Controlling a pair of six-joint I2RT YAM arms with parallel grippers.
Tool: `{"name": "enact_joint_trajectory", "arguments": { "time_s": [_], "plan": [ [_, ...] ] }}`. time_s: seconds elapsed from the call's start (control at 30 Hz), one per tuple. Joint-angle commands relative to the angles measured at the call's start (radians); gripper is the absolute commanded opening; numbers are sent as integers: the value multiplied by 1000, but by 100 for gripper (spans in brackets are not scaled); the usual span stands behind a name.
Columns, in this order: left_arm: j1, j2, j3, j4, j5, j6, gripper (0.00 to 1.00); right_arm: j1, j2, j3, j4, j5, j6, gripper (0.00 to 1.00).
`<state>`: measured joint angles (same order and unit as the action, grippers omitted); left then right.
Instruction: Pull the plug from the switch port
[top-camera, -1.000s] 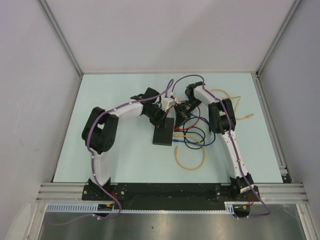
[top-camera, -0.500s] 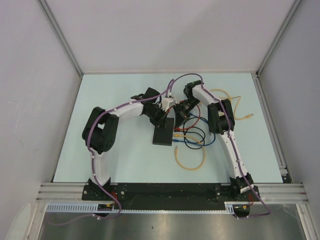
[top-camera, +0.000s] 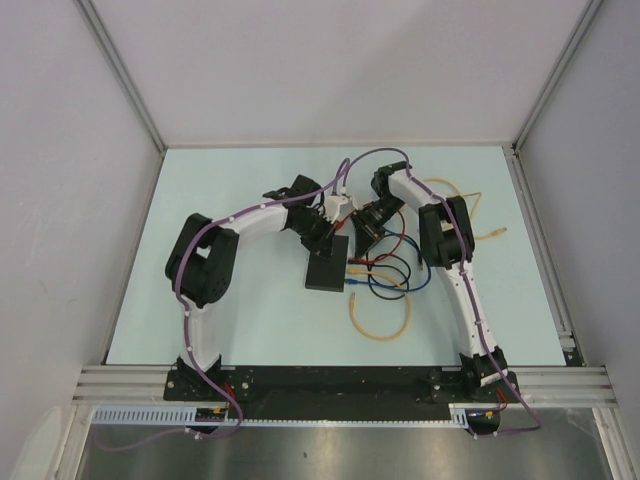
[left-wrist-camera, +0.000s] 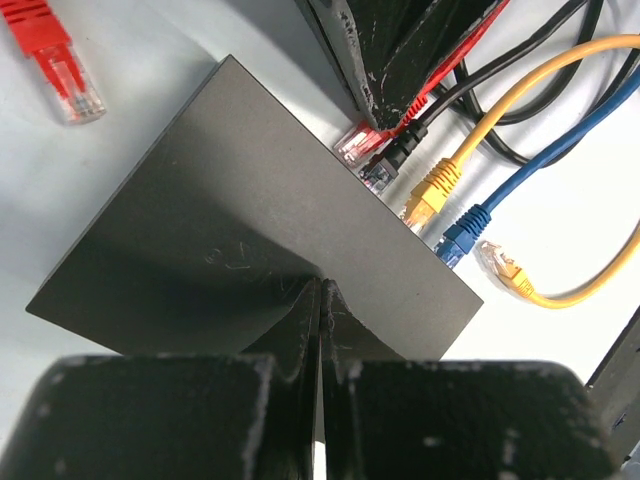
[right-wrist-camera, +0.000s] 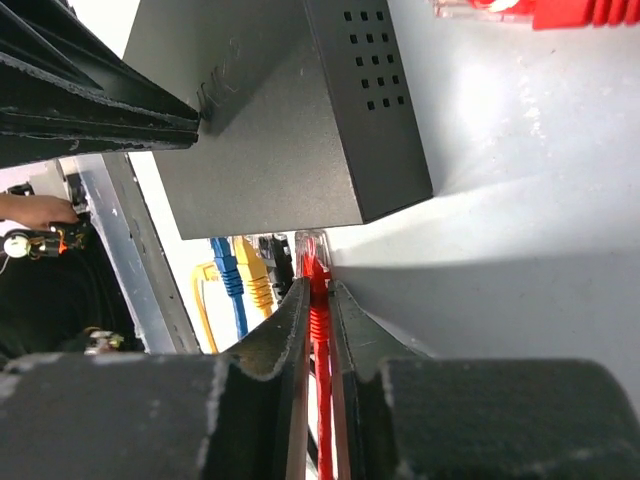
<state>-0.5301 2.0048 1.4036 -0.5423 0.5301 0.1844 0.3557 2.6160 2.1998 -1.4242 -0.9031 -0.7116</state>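
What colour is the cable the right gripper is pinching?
The cable is red, clearest in the right wrist view.

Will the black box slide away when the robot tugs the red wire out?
Probably not. The switch looks thin and light, so it might slide, but the left jaws rest on its top. The red cable curves loosely, so it likely flexes.

No legible text, labels, numbers anywhere; switch (left-wrist-camera: 230, 210) top plain, faintly scratched.
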Motion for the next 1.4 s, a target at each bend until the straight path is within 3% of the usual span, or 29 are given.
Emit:
{"name": "enact_joint_trajectory", "arguments": {
  "time_s": [0.0, 0.2, 0.43, 0.5, 0.53, 0.63, 0.83, 1.23, 1.37],
  "plan": [
    [-15, 107, -58, -91, -145, 55, 0, 3, 30, 40, -44, 155, -71, 0],
    [-15, 109, -57, -93, -140, 52, 0, 11, -34, 311, -38, 112, -20, 0],
    [-16, 114, -51, -91, -142, 52, 0, -18, -201, 226, 169, 245, 69, 0],
    [-16, 112, -51, -90, -143, 50, 0, -40, -226, 164, 270, 312, 137, 16],
    [-16, 112, -51, -90, -142, 52, 0, -55, -249, 126, 309, 360, 168, 36],
    [-16, 112, -52, -90, -143, 50, 0, -106, -277, -7, 425, 429, 239, 46],
    [-18, 114, -49, -88, -147, 49, 1, -152, -229, -54, 383, 530, 242, 33],
    [-22, 118, -46, -90, -147, 49, 0, -175, -169, -107, 398, 593, 274, 29],
    [-25, 124, -43, -93, -148, 49, 1, -172, -177, -124, 407, 604, 276, 14]
  ]
}}
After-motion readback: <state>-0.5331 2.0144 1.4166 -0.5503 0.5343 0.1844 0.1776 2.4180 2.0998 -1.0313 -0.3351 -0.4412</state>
